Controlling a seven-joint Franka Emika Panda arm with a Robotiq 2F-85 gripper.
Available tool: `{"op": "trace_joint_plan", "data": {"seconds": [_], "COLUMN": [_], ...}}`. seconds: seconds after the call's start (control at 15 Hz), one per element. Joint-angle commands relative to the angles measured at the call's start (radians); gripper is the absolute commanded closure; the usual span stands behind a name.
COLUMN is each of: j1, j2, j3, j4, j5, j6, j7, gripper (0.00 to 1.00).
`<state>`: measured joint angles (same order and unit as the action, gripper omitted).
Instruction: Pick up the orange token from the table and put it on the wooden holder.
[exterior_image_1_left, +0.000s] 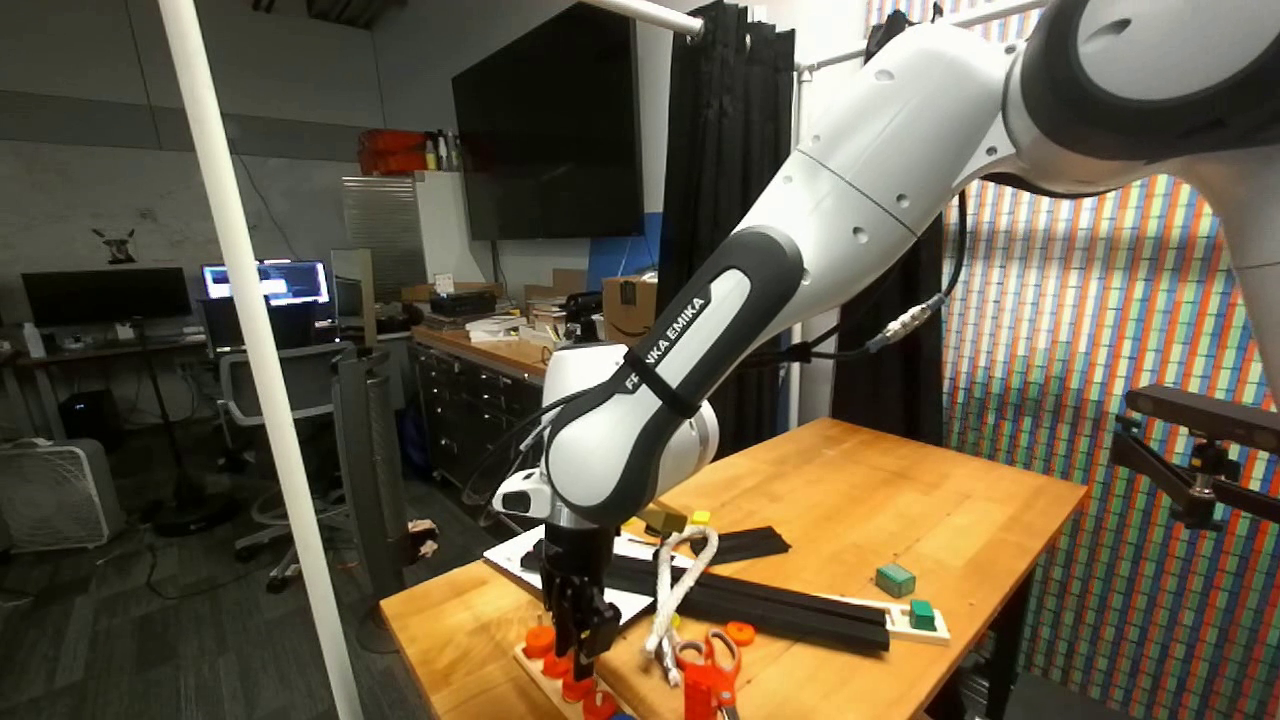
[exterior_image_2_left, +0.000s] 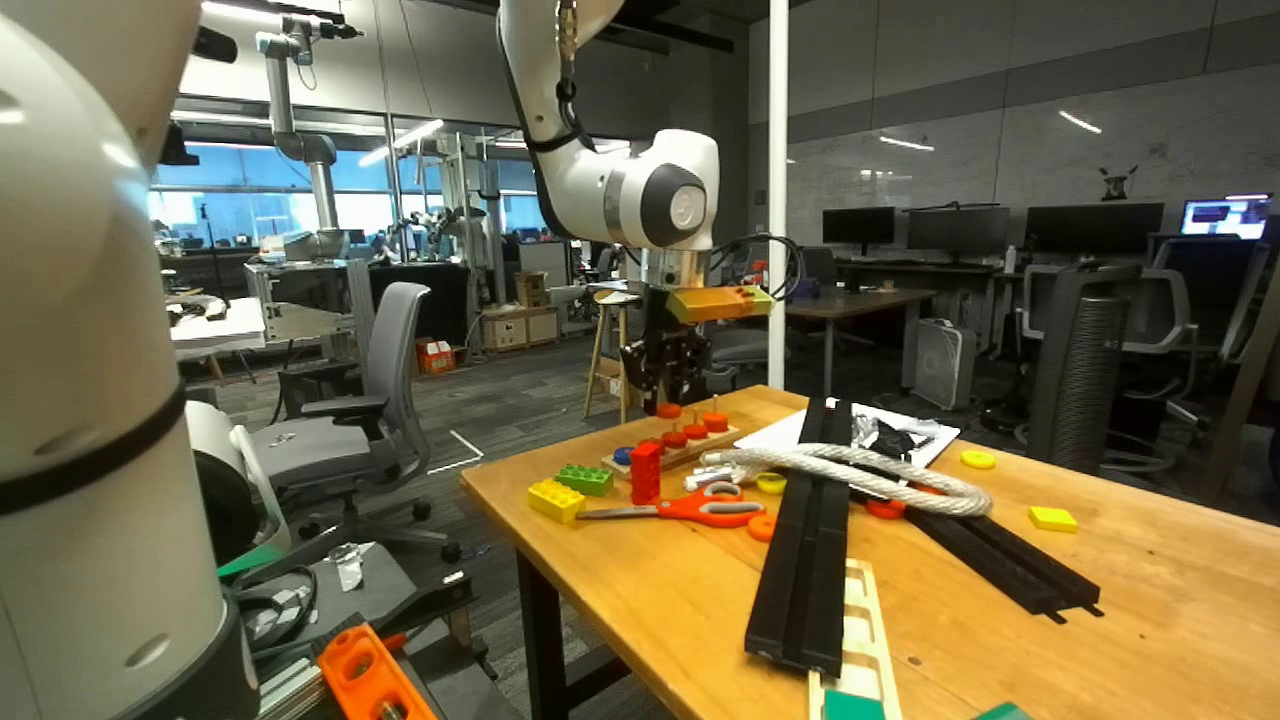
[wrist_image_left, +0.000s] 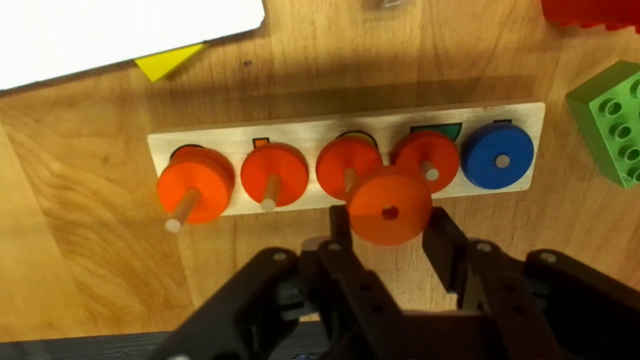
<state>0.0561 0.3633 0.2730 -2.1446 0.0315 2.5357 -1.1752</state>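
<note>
My gripper (wrist_image_left: 388, 220) is shut on an orange token (wrist_image_left: 372, 215), a round disc with a centre hole, gripped at its sides. The wooden holder (wrist_image_left: 300, 131) lies below and just ahead of it. It is a light strip with upright pegs. Orange discs sit on several pegs, stacked at the left end, and a blue disc (wrist_image_left: 487, 150) is on the right end peg. The held token overlaps the third and fourth pegs in the wrist view. In an exterior view the gripper (exterior_image_2_left: 668, 395) holds the token (exterior_image_2_left: 668, 411) above the holder (exterior_image_2_left: 688, 455).
Red scissors (exterior_image_2_left: 710, 507), a red brick (exterior_image_2_left: 646, 474), a green brick (exterior_image_2_left: 585, 479) and a yellow brick (exterior_image_2_left: 556, 500) lie near the holder. Black track pieces (exterior_image_2_left: 800, 560) and a white rope (exterior_image_2_left: 870, 468) lie farther along. Another orange disc (exterior_image_2_left: 762, 527) rests beside the scissors.
</note>
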Motion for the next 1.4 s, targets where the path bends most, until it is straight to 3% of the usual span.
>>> {"op": "trace_joint_plan", "data": {"seconds": [0.0, 1.33], "j1": [-0.01, -0.024], "j2": [0.03, 0.095], "j3": [0.008, 0.005], "j4": [0.055, 0.131], "j5": [0.017, 0.013], "j6": [-0.039, -0.087], "j7": [-0.022, -0.023], "gripper": [0.76, 0.76]}}
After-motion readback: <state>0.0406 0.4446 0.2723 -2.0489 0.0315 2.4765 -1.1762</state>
